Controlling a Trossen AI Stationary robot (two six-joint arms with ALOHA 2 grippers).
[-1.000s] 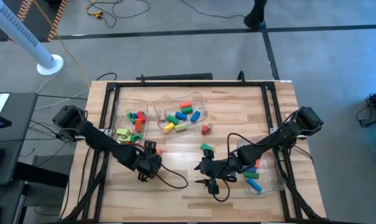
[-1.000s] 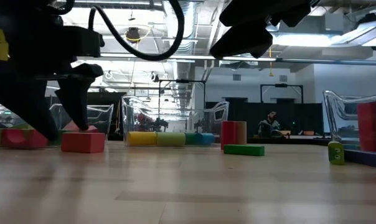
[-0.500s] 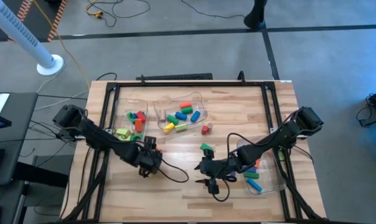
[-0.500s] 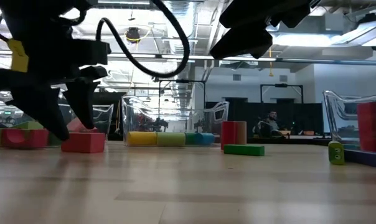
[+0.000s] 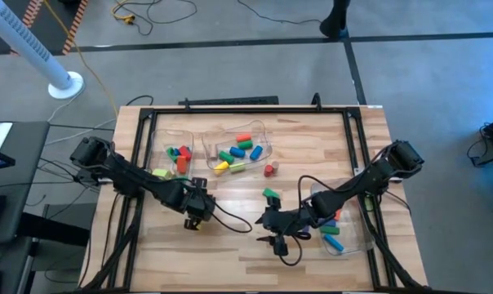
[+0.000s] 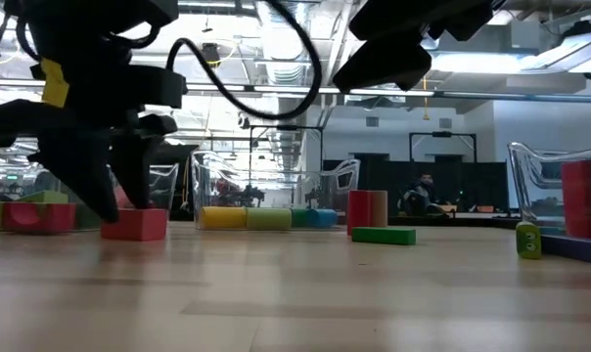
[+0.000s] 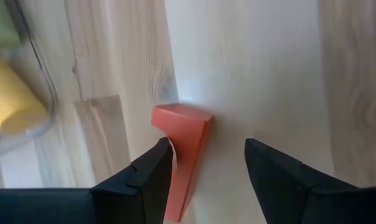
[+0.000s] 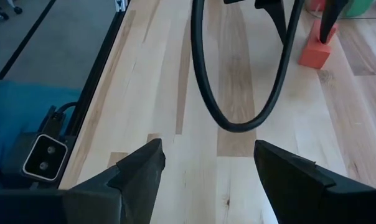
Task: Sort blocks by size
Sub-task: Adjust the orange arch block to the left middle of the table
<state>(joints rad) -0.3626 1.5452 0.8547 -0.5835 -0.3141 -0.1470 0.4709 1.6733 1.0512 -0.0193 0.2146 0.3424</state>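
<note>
While the right gripper [image 5: 275, 242] waits with its fingers spread and nothing between them, near the table's front edge and just beside the clear bin [image 5: 348, 233] at the right side, the left gripper [image 5: 199, 214] works low over the wooden table [image 5: 312, 139]. In the left wrist view its two dark fingers [image 7: 144, 180] stand apart on either side of a small red block [image 7: 183, 155] that lies on the bare wood; one finger is at the block's edge and the other is off its far side, so the block is straddled, not yet clamped. The low view shows the same: the red block sits flat on the table with the fingers reaching down around it.

Behind that red block, toward the table's far edge, two more clear bins [image 5: 263, 149] hold sorted blocks [image 5: 235, 153] in red, green, blue, yellow and orange. To the right of the red block, a short red cylinder [image 5: 268, 169] and a flat green block [image 5: 270, 194] lie loose on the wood. More blocks, blue and red among them, sit in the bin beside the right gripper.
</note>
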